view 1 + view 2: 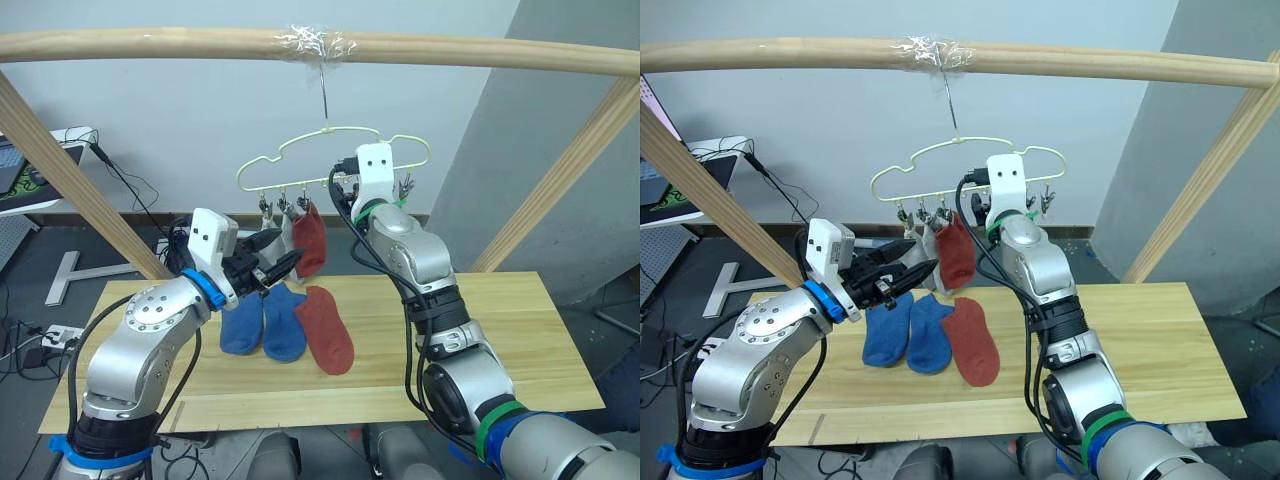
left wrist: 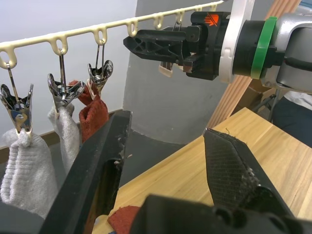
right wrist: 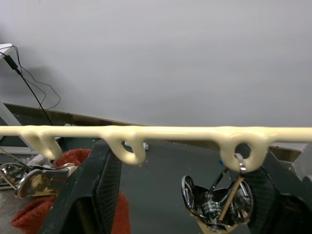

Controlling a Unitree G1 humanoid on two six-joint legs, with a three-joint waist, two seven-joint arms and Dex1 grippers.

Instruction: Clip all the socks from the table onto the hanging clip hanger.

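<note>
Grey wall and dark floor lie behind a round wooden pole frame, from which the clip hanger hangs by its hook. Below it stands the worktop, a long span of pale planks.

Status of the socks:
- Clipped: two light grey socks and one rust-red sock, on the three clips at the hanger's 9 o'clock end.
- On the worktop: two blue socks side by side, with the second rust-red sock touching them at their 3 o'clock side.

Right gripper: raised to the hanger's lower bar, fingers spread wide on either side of a free clip, gripping nothing. Left gripper: held near the clipped socks, above the blue pair, fingers wide apart and empty.

Judged step in hand: fetch the next sock while the right arm tends a free clip.

Procedure, as advised:
1. Lower the left gripper onto one sock only; the three lie touching, so take an outer edge at the cuff.
2. Pinch the cuff, not the toe, so that a short fabric edge stands ready for the clip.
3. Squeeze the free clip's handles squarely; the hanger swings freely on its hook and will rotate under a side load.
4. Feed the cuff in fully before release.
</note>
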